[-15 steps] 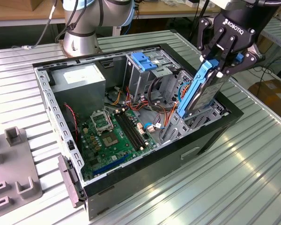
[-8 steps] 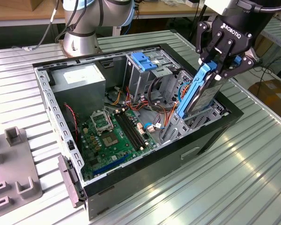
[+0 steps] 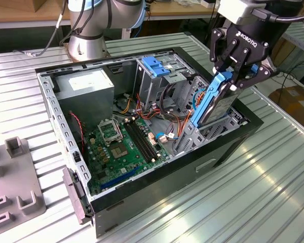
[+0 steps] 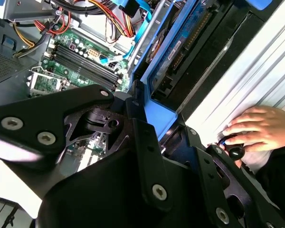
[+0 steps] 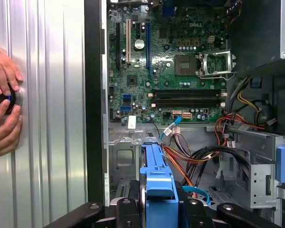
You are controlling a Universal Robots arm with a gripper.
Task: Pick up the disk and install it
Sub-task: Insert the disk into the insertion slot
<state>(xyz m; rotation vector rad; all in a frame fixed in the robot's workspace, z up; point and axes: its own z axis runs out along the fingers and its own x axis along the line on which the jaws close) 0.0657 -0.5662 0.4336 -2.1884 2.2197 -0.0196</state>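
You are watching the disk, a flat silver-grey metal slab edged by a blue plastic carrier frame. It is hanging steeply tilted, with its upper end pinched between the jaws of the gripper, whose black fingers are clamping tight on it. Below the jaws its lower end is dipping into the open black case, right beside a grey sheet-metal bay (how far it is seated, you cannot tell).

In the first wrist view the blue frame is reaching straight out from between the jaws. Beyond it the green motherboard is lying flat on the case floor, and orange and red wires are curling close by.

Out to one side of the jaws, past the case wall, a person's hands are resting on a round black knob on the shiny ribbed metal table.
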